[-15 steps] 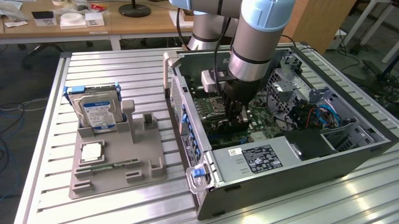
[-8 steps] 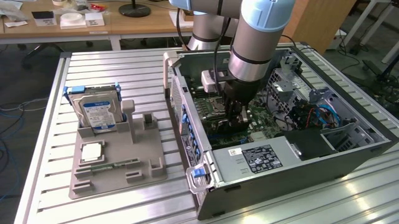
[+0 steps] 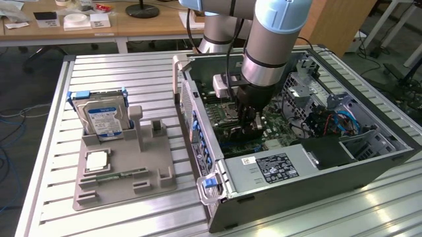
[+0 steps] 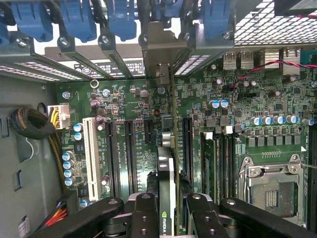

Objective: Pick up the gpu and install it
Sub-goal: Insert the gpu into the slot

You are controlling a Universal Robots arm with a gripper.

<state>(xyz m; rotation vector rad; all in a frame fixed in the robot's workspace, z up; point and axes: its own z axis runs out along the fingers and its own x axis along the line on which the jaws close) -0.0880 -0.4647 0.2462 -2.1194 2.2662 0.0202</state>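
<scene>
The gpu (image 4: 167, 163) shows edge-on in the wrist view as a thin dark card with a green logo near my fingers. It stands upright over the motherboard (image 4: 124, 106) between the long black expansion slots. Its silver bracket (image 4: 159, 52) reaches the case's rear slot openings. My gripper (image 4: 172, 215) is shut on the card, one black finger (image 4: 143, 215) on each side. In the exterior view my gripper (image 3: 250, 129) reaches down into the open computer case (image 3: 290, 170), low over the board.
Blue slot latches (image 4: 74, 22) line the case's rear wall. A CPU socket (image 4: 275, 191) and cable bundle (image 4: 29, 124) flank the slots. Outside the case, a grey holder (image 3: 122, 170) carries a hard drive (image 3: 102, 117), a chip (image 3: 97, 160) and a memory stick (image 3: 122, 174).
</scene>
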